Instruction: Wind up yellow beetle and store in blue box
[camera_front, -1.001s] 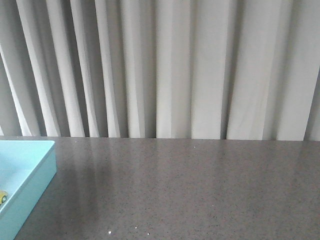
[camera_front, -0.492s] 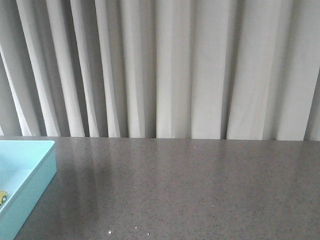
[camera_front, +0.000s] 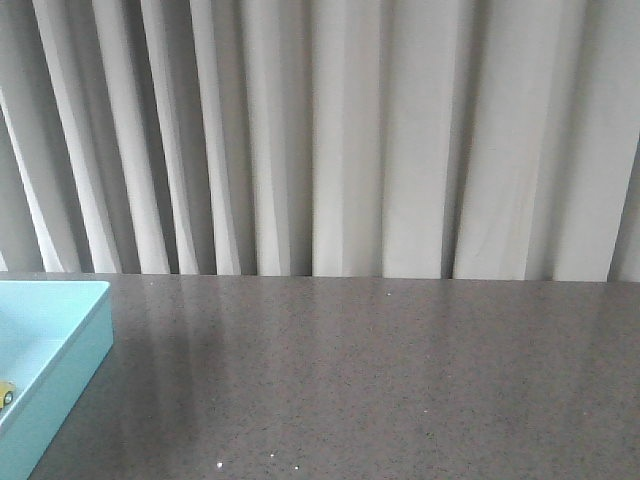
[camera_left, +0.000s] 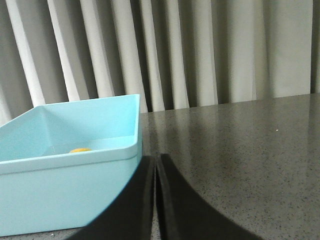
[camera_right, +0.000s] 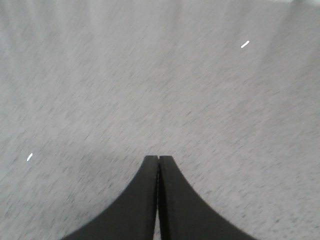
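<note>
Front view shows me the blue box (camera_front: 60, 340) at about eight o'clock on the grey table (camera_front: 380, 380), with a sliver of the yellow beetle (camera_front: 5, 393) inside it at the frame's left edge. I judge the toy already stored, so neither arm needs to carry anything. My left gripper (camera_left: 156, 165) hangs just beside the box wall, fingers pressed together and empty. My right gripper (camera_right: 158, 165) is likewise closed over bare table.

One blue box (camera_left: 75, 130), one yellow car (camera_left: 80, 150) inside it, one grey surface (camera_front: 380, 380), one curtain (camera_front: 330, 130), two pairs of closed fingers (camera_left: 156, 165) (camera_right: 158, 165).
</note>
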